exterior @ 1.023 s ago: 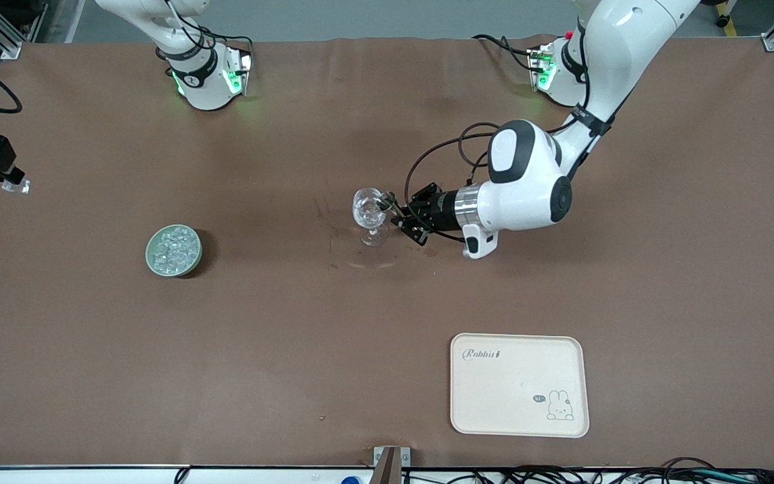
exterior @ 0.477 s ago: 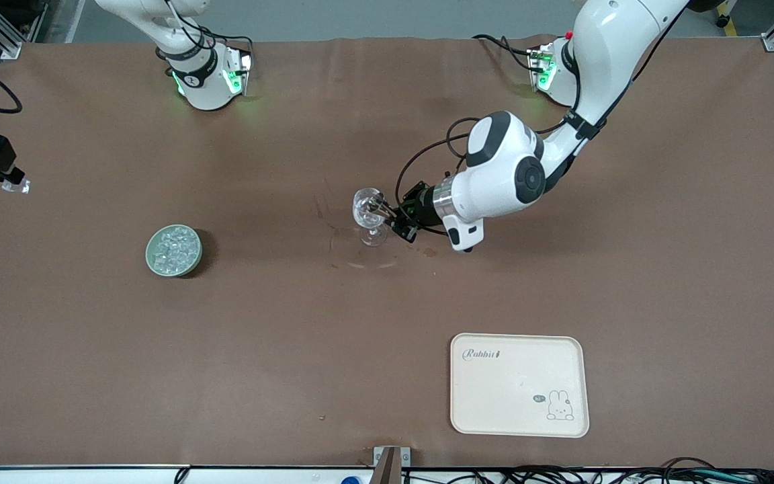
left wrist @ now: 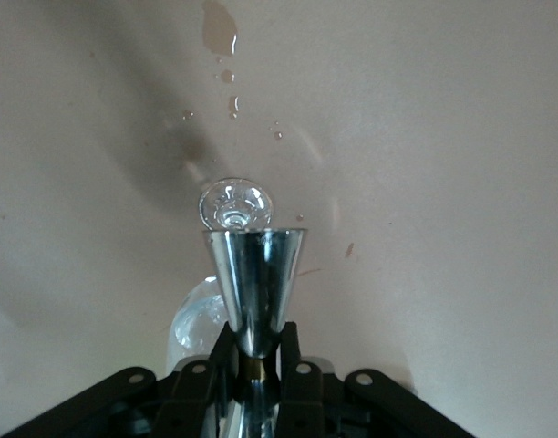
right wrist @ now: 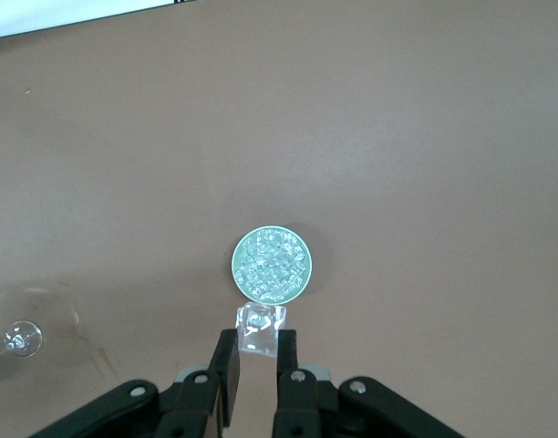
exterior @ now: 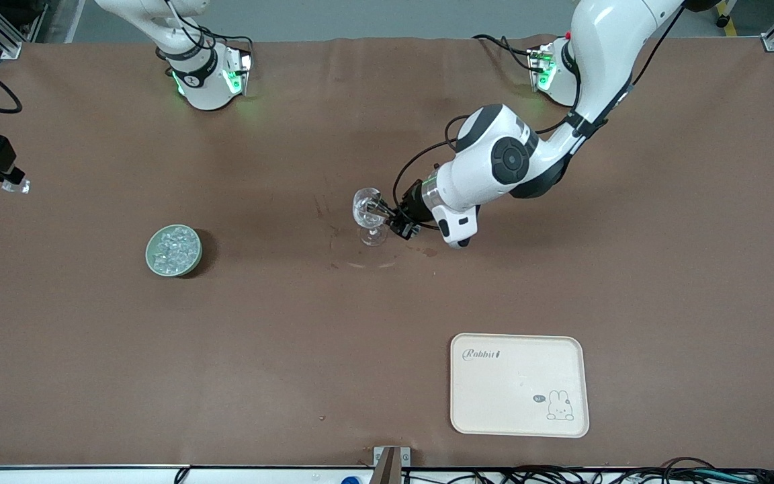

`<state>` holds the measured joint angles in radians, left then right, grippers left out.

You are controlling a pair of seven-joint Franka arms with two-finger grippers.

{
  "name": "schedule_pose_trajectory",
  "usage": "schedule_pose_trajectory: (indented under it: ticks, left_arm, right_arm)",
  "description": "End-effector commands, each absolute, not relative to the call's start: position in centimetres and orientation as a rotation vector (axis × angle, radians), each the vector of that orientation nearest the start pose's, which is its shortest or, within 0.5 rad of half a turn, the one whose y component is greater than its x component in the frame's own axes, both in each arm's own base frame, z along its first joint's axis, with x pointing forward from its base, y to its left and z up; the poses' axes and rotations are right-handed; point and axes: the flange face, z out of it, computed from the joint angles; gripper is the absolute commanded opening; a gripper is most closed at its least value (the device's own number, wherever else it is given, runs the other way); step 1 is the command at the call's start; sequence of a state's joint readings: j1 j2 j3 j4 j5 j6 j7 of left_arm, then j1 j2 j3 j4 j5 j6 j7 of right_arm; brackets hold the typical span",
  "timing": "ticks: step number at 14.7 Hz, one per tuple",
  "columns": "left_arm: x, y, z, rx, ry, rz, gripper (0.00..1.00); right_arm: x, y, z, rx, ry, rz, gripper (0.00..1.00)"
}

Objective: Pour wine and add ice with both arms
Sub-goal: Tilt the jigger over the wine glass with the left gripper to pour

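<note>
A clear stemmed glass (exterior: 370, 216) stands mid-table; its foot (left wrist: 235, 203) and bowl (left wrist: 197, 319) show in the left wrist view. My left gripper (exterior: 392, 220) is beside the bowl, shut on the narrow end of a shiny metal cone-shaped cup (left wrist: 254, 278) whose wide mouth points at the glass. My right gripper (exterior: 12, 180) hangs over the table edge at the right arm's end, shut on one ice cube (right wrist: 261, 327). More ice fills a green bowl (exterior: 173, 250). I cannot make out the wine itself; brownish drops (left wrist: 220, 27) lie on the table.
A cream tray (exterior: 519, 384) with a rabbit drawing lies near the front edge, toward the left arm's end. A faint wet ring (exterior: 367, 259) marks the brown cloth next to the glass. In the right wrist view the glass (right wrist: 15, 340) lies well to one side of the bowl.
The left arm's wrist has rolled and its forearm has swung closer over the glass, while the gripper stays at the bowl with the metal cup. The right arm has not moved.
</note>
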<state>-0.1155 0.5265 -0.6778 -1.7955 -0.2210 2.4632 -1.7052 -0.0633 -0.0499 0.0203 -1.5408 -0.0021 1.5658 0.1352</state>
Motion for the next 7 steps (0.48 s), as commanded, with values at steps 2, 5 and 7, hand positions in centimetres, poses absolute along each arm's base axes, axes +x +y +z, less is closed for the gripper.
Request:
schedule_pose_trajectory:
  ticks: [2,5,7]
  left_arm:
    - [50.5,-45.0,34.7,-2.873,-1.920,0.591,0.01]
    - [50.2,-45.1,35.1,-2.862,-1.913,0.608,0.00]
    - [49.4,-45.0,35.0,-2.827,-1.840,0.647,0.00]
  right_arm:
    - [53.8,-2.5,66.8,-3.127,0.279,-0.116,0.06]
    - [53.8,-2.7,66.7,-3.125,0.284,-0.113,0.06]
    - [53.8,-2.7,66.7,-3.125,0.284,-0.113,0.06]
